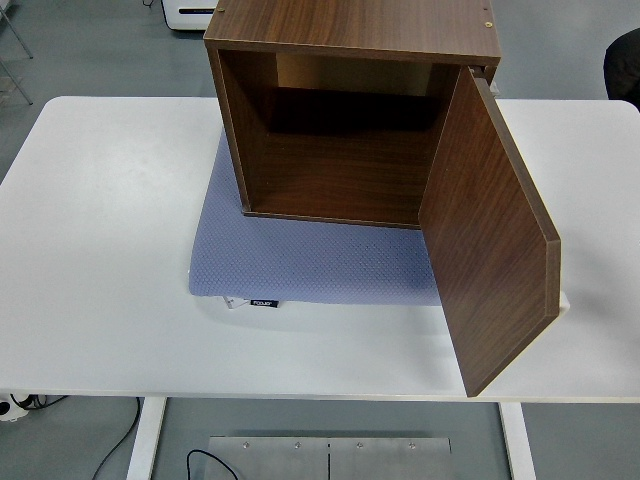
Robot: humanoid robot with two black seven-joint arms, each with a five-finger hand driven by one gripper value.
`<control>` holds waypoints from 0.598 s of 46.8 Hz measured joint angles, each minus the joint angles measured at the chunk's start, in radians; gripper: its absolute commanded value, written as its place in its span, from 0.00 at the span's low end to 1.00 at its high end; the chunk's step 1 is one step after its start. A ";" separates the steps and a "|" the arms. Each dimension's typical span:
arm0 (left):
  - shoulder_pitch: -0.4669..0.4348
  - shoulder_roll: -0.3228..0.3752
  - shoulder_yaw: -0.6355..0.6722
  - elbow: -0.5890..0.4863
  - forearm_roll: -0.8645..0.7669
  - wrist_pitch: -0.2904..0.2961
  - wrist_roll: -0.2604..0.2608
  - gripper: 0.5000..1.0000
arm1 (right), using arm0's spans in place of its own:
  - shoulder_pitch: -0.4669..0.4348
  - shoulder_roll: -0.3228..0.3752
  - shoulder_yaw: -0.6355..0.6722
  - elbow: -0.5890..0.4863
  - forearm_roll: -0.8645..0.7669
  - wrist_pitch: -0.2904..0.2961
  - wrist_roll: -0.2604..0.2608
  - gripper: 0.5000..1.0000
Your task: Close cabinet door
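A dark walnut cabinet [340,120] stands on a blue-grey cushion [310,262] on the white table [100,250]. Its front faces me and the inside is empty. Its door [490,240] is hinged on the right side and swung wide open, reaching out toward the table's near edge. Neither of my hands is in the head view.
A dark object [624,60] shows at the right edge beyond the table. A white appliance [190,12] stands on the floor at the top left. A metal base plate [330,458] lies under the table's near edge.
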 measured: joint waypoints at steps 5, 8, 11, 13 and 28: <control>0.000 0.000 0.000 0.000 0.000 0.000 0.000 1.00 | -0.010 -0.013 0.000 0.000 -0.001 0.000 0.000 1.00; 0.000 0.000 0.000 0.000 0.000 0.000 0.000 1.00 | -0.013 -0.024 -0.002 0.000 -0.003 0.000 0.000 1.00; 0.000 0.000 0.000 0.000 0.000 0.000 0.000 1.00 | -0.013 -0.036 -0.002 0.000 -0.013 0.000 0.000 1.00; 0.000 0.000 0.000 0.000 0.000 0.000 0.000 1.00 | -0.013 -0.042 -0.002 0.000 -0.022 0.000 0.000 1.00; 0.000 0.000 0.000 0.000 0.000 0.000 0.000 1.00 | -0.026 -0.077 -0.001 0.012 -0.043 0.001 0.000 1.00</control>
